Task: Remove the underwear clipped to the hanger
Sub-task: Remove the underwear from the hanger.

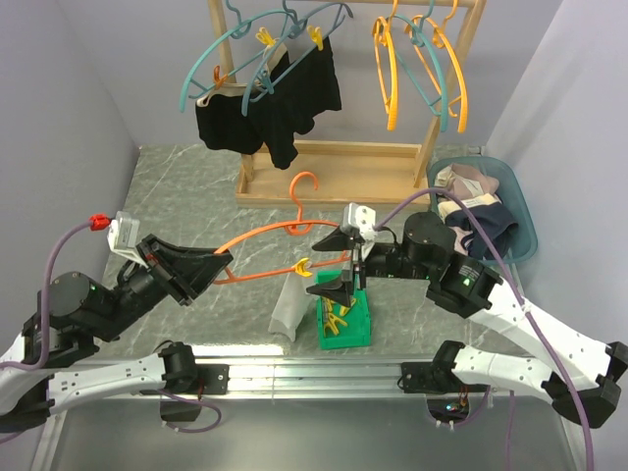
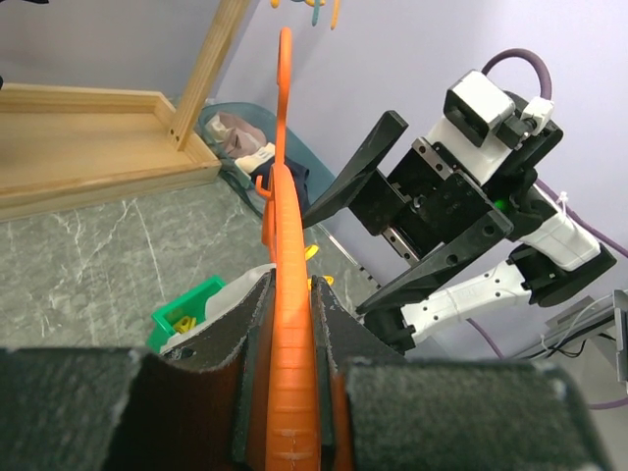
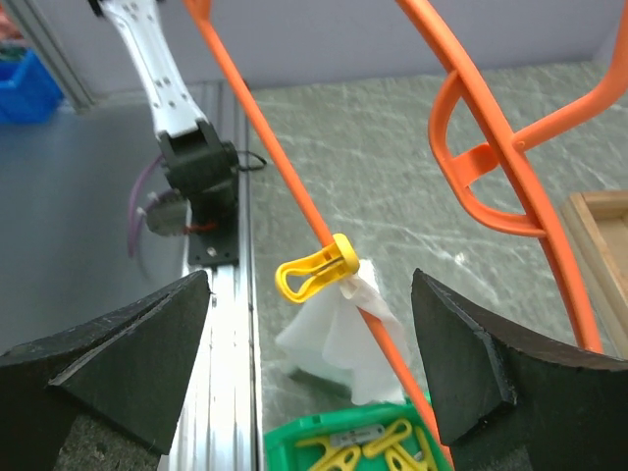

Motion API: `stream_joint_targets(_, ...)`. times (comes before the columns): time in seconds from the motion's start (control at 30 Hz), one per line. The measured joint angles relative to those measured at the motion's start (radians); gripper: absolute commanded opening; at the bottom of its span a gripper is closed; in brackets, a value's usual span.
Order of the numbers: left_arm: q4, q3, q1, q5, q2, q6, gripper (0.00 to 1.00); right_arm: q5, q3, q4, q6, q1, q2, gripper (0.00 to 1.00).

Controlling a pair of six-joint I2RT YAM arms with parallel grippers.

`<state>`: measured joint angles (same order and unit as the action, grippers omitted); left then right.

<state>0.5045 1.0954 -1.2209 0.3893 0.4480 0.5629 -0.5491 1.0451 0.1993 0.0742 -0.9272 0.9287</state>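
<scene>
Well, a grey stone-look table is filling most of the top view. A wooden rack is standing on it at 12 o'clock. Teal hangers are hanging on the rack's left part. Black underwear is hanging down from them, clipped on with yellow pegs. A blue bin is sitting at 3 o'clock with a heap of cloth lying in it.

An orange hanger is stretching across the middle, up off the table. The left claw is pointing in from 8 o'clock and squeezing tight on the hanger's left end, with the orange bar sitting between its two pads. White underwear is dangling from the hanger's lower bar toward 6 o'clock. Its bottom is reaching down to the table just beside a green box. The box is holding loose pegs.

The right claw is pointing in from 4 o'clock with its fingers standing wide apart and gripping nothing. A single yellow peg is pinching the white underwear to the orange bar. It is sitting just in front of that wide claw, not touching it.
</scene>
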Motion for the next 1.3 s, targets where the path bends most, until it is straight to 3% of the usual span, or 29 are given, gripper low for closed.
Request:
stream_joint_targets(0.47,0.102,0.046,0.000,0.000,0.043,0.003,0.01,0.218,0.127,0.247,0.187,-0.108,0.082,0.90)
stream_joint_targets(0.97,0.114,0.050,0.000,-0.027,0.047,0.006,0.01,0.270,0.206,0.362,0.253,-0.222,0.161,0.87)
stream_joint_targets(1.07,0.114,0.050,0.000,-0.028,0.047,0.006,0.01,0.273,0.206,0.365,0.256,-0.237,0.175,0.83)
stream_joint_targets(1.3,0.114,0.050,0.000,-0.034,0.047,0.006,0.01,0.301,0.206,0.363,0.261,-0.245,0.180,0.50)
